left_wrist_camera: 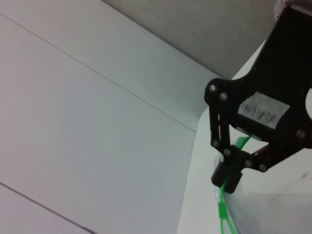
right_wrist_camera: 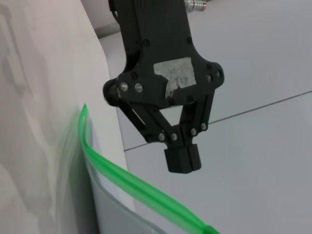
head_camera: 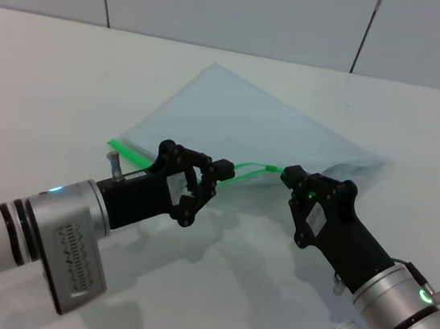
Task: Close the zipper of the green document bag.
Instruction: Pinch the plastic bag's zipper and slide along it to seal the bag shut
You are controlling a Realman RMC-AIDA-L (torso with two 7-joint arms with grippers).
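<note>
The green document bag (head_camera: 242, 119) lies flat on the white table, its zipper (head_camera: 256, 169) along the near edge. Between the two grippers the green strip arches up off the table. My right gripper (head_camera: 290, 175) is shut on the strip's right end, and the left wrist view shows those fingers (left_wrist_camera: 228, 175) pinching the zipper (left_wrist_camera: 222, 214). My left gripper (head_camera: 223, 169) sits at the strip's middle and hides the stretch behind it. In the right wrist view it (right_wrist_camera: 183, 163) is shut, with the zipper (right_wrist_camera: 131, 187) passing beside the fingertips and no green showing between them.
The white table (head_camera: 53, 78) stretches left of and behind the bag. A tiled wall (head_camera: 241, 5) rises at the table's far edge. Both forearms lie over the near part of the table.
</note>
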